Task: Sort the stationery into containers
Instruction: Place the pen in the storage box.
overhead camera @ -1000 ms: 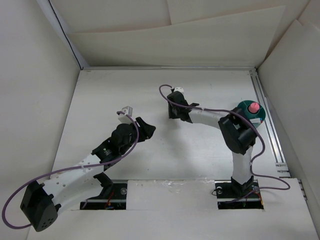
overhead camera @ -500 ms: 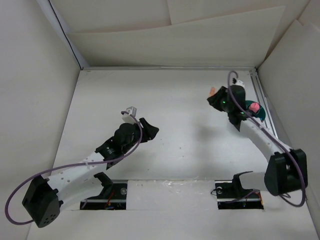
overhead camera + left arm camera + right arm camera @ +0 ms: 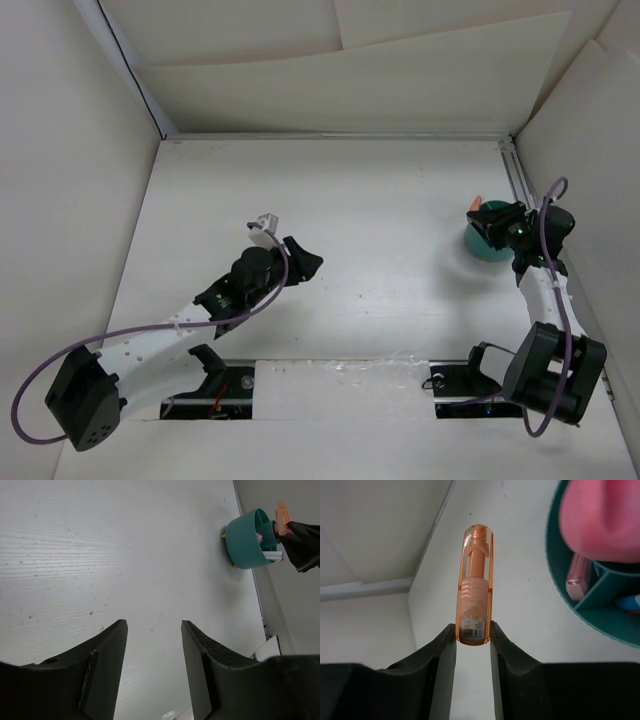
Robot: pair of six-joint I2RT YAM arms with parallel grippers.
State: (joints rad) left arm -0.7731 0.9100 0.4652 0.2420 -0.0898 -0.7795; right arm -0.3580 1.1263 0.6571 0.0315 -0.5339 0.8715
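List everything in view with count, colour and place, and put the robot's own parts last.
table: one, white, under everything.
rail: one, pale metal, along the table's right edge.
organizer: one, teal, round with compartments, on the table's right side by the rail.
pink pieces: two seen, pink, in the organizer.
pen: one seen, white, sticking out of the organizer.
orange capsule: one, clear orange, gripped beside the organizer's rim.
left arm: one, white and black, purple cable, left of centre.
right arm: one, same colours, far right.
left hand: one, black, open and empty over bare table.
right hand: one, black, closed on the orange capsule.
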